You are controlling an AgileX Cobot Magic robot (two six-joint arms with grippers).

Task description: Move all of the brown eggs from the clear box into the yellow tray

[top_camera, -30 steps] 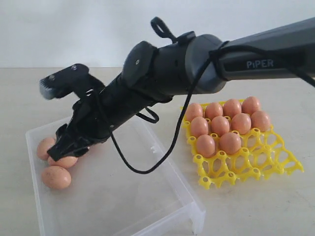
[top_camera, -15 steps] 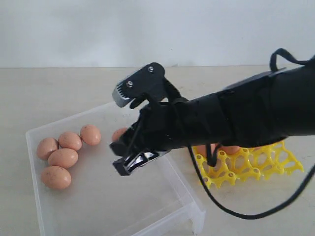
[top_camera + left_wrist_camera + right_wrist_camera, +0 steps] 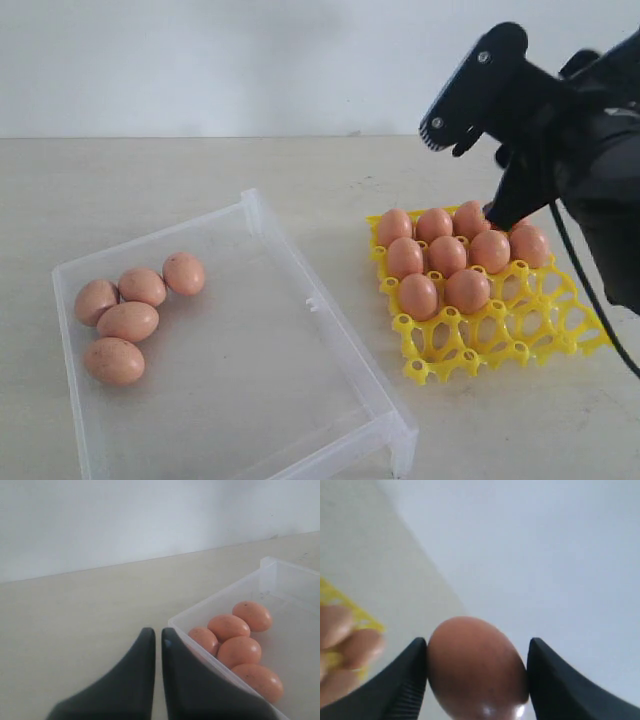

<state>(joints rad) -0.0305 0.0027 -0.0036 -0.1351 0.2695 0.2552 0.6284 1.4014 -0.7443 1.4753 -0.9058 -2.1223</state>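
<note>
Outside, we see five brown eggs [image 3: 128,321] in the clear box [image 3: 260,390]; our right arm [image 3: 600,170] hides a far corner of the yellow tray [image 3: 500,345]. Left wrist: left gripper [image 3: 158,635] clenched empty beside the box. Right wrist: right gripper [image 3: 476,680] grasps an egg [image 3: 472,650].

Brown egg [image 3: 476,672] within right end effector [image 3: 477,647] (blurry yellow tray [image 3: 334,595] beyond)
</note>
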